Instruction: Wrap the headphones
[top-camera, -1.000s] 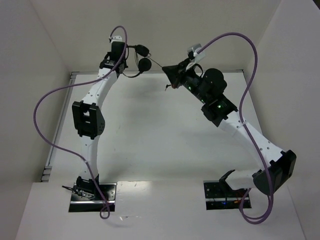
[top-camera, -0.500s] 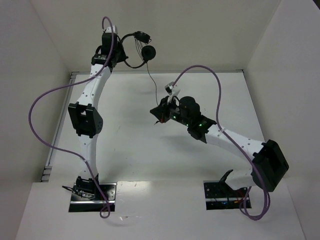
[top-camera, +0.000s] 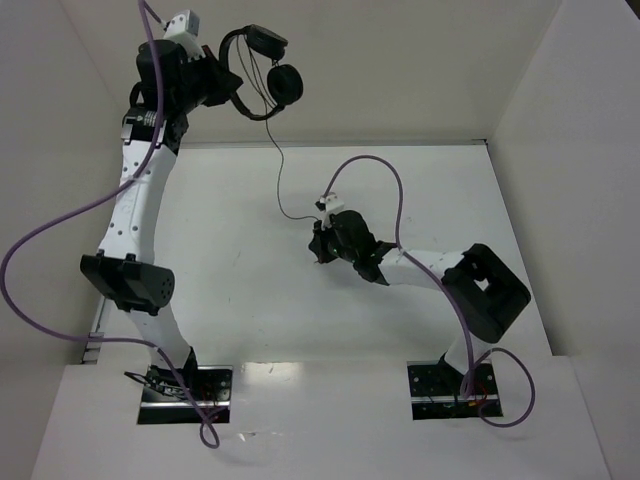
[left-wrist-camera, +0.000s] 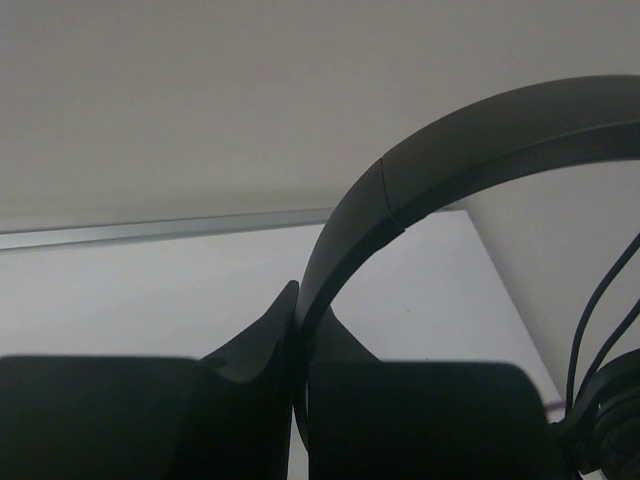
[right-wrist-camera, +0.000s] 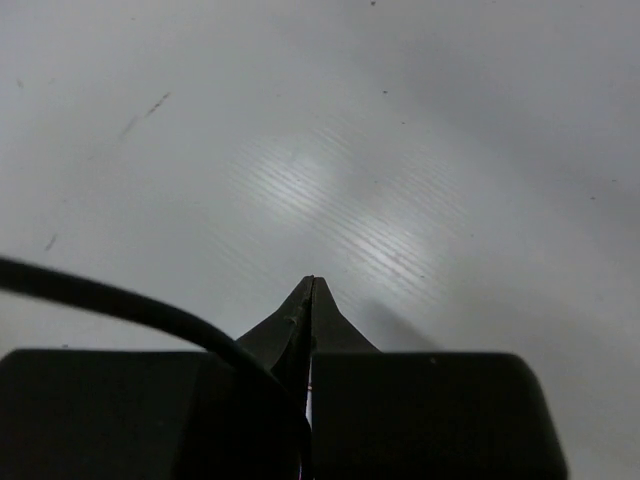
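Note:
The black headphones (top-camera: 268, 62) hang in the air at the upper left, both round ear pads to the right of my left gripper (top-camera: 226, 86). That gripper is shut on the thin headband (left-wrist-camera: 450, 150), which passes between its fingertips (left-wrist-camera: 262, 340); my left gripper (left-wrist-camera: 305, 312) shows it close up. One ear pad (left-wrist-camera: 610, 435) shows at the lower right. The thin dark cord (top-camera: 279, 180) drops from the headphones to my right gripper (top-camera: 317, 246), low over the table. In the right wrist view my right gripper (right-wrist-camera: 311, 290) is shut, with the cord (right-wrist-camera: 120, 305) curving into its jaws.
Purple arm cables (top-camera: 60, 225) loop at the left and over the right arm (top-camera: 385, 190). White walls enclose the table on three sides. A metal rail (top-camera: 105, 300) runs along the table's left edge. The arm bases (top-camera: 185, 385) stand at the near edge.
My left arm has risen and swung left, lifting the headphones higher. My right arm has come down and toward the near side with the cord, which now hangs longer between the two.

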